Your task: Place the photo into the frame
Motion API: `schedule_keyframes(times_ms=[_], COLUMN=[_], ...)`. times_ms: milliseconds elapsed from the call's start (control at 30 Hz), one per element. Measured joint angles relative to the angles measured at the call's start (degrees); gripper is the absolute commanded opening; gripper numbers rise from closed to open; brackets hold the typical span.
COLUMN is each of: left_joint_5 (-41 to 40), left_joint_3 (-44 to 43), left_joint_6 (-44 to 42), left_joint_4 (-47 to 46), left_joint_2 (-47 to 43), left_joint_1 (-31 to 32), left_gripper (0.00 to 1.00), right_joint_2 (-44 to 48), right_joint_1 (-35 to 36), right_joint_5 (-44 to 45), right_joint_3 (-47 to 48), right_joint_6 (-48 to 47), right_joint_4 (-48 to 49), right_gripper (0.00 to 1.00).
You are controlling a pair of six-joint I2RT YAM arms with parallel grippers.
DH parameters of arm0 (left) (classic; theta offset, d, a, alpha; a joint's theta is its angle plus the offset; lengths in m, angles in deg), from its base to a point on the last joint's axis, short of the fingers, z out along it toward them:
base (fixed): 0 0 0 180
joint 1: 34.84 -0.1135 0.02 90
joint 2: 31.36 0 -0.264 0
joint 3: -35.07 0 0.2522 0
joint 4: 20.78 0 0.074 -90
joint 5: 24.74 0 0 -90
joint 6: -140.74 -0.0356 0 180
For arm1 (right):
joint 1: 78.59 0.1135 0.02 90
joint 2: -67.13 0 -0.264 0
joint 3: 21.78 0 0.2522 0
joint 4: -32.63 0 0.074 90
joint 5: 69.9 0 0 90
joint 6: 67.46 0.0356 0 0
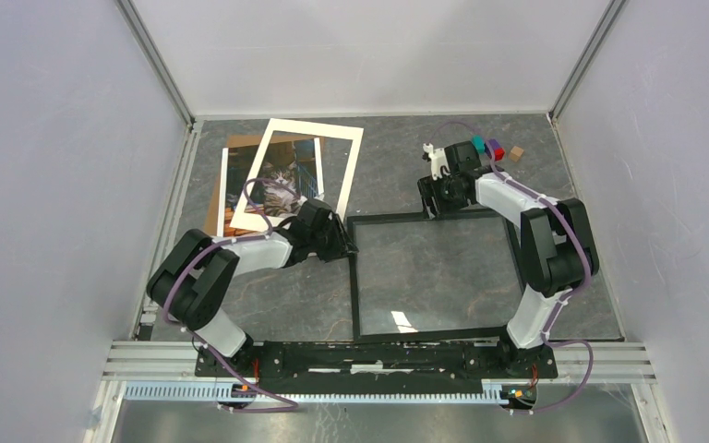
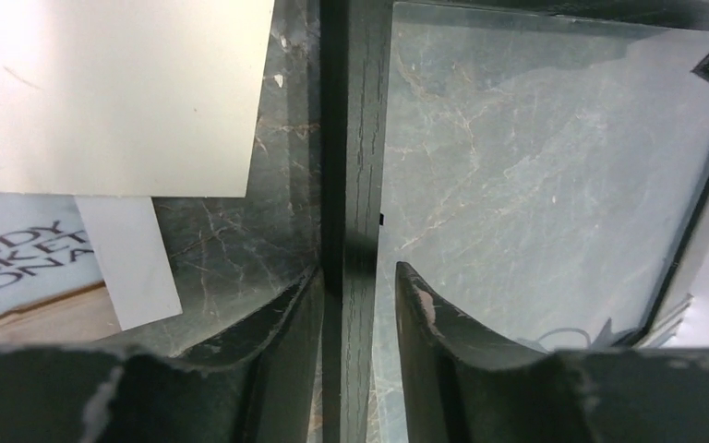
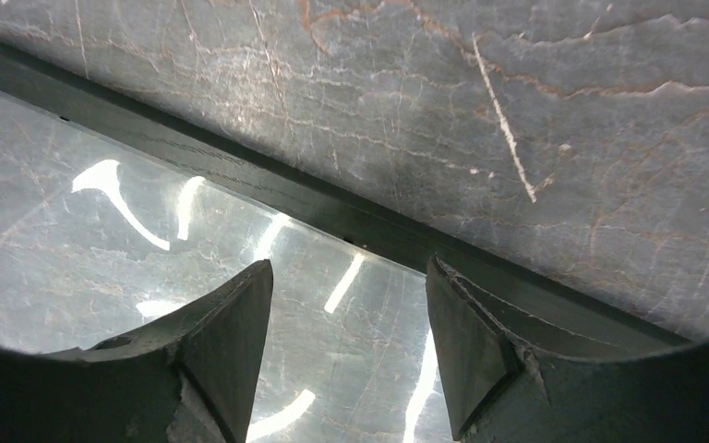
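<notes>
The grey marbled surface [image 1: 406, 148] carries everything. The black frame [image 1: 354, 277] lies flat on it, and both claws are at its rails. The frame has a clear sheet [image 1: 434, 272] in its opening and no picture in it, so we judge the task to be at an early step: taking hold of the frame.

To the left of the left claw [image 1: 346, 242] and beyond it, the white mat [image 1: 336, 171] lies askew over the photo [image 1: 282, 180]. The cat shows through the mat's window. A brown backing board [image 1: 214, 208] peeks out beneath both. The photo is well apart from the frame's opening.

The left claw straddles the frame's left rail near the far corner, one finger [image 2: 277, 314] outside the rail and the other over the clear sheet. The fingers are close to the rail, but we cannot tell whether they already pinch it. The right claw [image 1: 436, 210] is released, its jaws spread wide above the far rail, which runs slantwise beneath them.

To do this step well, we think the left claw should close squarely on the wood with the rail centred between the fingers, and the inner finger should stay off the clear sheet. The right claw would need to turn until the rail lies across its gap, then come down astride it. Any lift should be level on both sides so the sheet does not slide out, and the claw should stay clear of the mat's corner just beside it.
</notes>
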Motion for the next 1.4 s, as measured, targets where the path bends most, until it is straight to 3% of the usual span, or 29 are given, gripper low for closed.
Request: schedule_keyframes(times_ms=[300, 667, 733, 833, 967, 1067, 1233, 1400], left_joint_5=[-6.88, -11.08, -11.21, -11.34, -11.87, -11.98, -7.74, 2.93], left_joint_3=[-8.70, -25.05, -28.13, -31.17, -30.60, -27.50, -23.58, -15.82], left_joint_6=[-2.56, -5.46, -6.80, -8.35, -9.42, -11.39, -13.57, -13.07], left_joint_4=[4.17, 10.10, 12.09, 15.23, 18.78, 23.58, 27.23, 22.95], left_joint_2=[6.21, 17.29, 18.93, 20.11, 18.38, 13.73, 4.68, -3.13], left_joint_1=[1.14, -0.13, -0.61, -1.33, -2.05, -2.43, -2.80, -2.73], left_gripper=[0.27, 0.23, 0.27, 0.42, 0.64, 0.76, 0.79, 0.74], right_joint_2=[0.31, 5.18, 5.18, 5.18, 5.18, 5.18, 5.18, 5.90], right_joint_1=[0.00, 0.00, -0.02, -0.02, -0.02, -0.02, -0.02, -0.02], right_joint_5=[2.78, 4.50, 4.81, 5.40, 6.03, 6.21, 5.90, 0.04], right_joint_3=[1.38, -2.25, -2.25, -2.16, -1.40, -0.76, -0.68, -3.06], right_joint_6=[0.15, 0.66, 0.63, 0.59, 0.44, 0.44, 0.48, 1.99], right_joint_4=[-0.85, -0.42, -0.42, -0.57, -0.96, -0.92, -0.87, 1.66], right_gripper=[0.69, 0.71, 0.72, 0.72, 0.73, 0.74, 0.75, 0.75])
